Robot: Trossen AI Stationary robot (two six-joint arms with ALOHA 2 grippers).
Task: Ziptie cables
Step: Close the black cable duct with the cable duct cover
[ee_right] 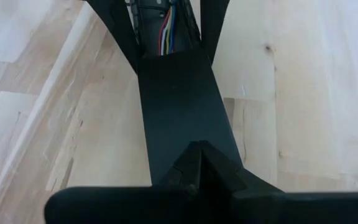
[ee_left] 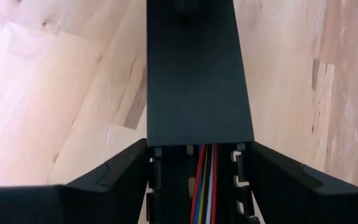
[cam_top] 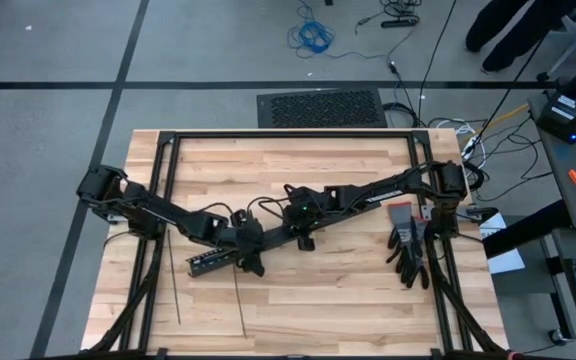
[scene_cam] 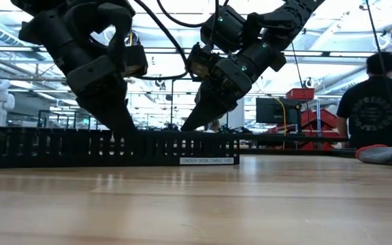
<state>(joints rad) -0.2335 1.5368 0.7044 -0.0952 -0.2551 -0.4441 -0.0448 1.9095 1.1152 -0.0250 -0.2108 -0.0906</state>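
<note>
A long black slotted duct (cam_top: 213, 262) lies on the wooden table. The cables (ee_left: 205, 186), thin red, yellow, white and blue wires, lie inside its channel and also show in the right wrist view (ee_right: 166, 31). A flat black cover strip (ee_right: 179, 106) lies along the top of the duct. My left gripper (cam_top: 253, 258) straddles the duct just past the cover's end. My right gripper (cam_top: 304, 238) is shut, tips down on the cover. Two thin dark zipties (cam_top: 174, 285) (cam_top: 239, 300) lie flat on the table nearer the near edge. My left gripper (ee_left: 199, 149) has the duct between its two fingers, one finger (ee_left: 126, 171) against each side wall (ee_left: 155, 168), coming from above and lying across the duct. The duct stays flat on the table. My right gripper (ee_right: 197, 152) presses its shut fingertips down on the cover strip's upper face (ee_right: 185, 134), slanting down from the right. The cover rests on the duct.
A pair of dark gloves (cam_top: 408, 250) lies by the table's right rail. A black frame (cam_top: 288, 135) runs around the tabletop. Bare wood lies toward the near edge and the far middle. In the low view a person (scene_cam: 376, 102) stands beyond the table.
</note>
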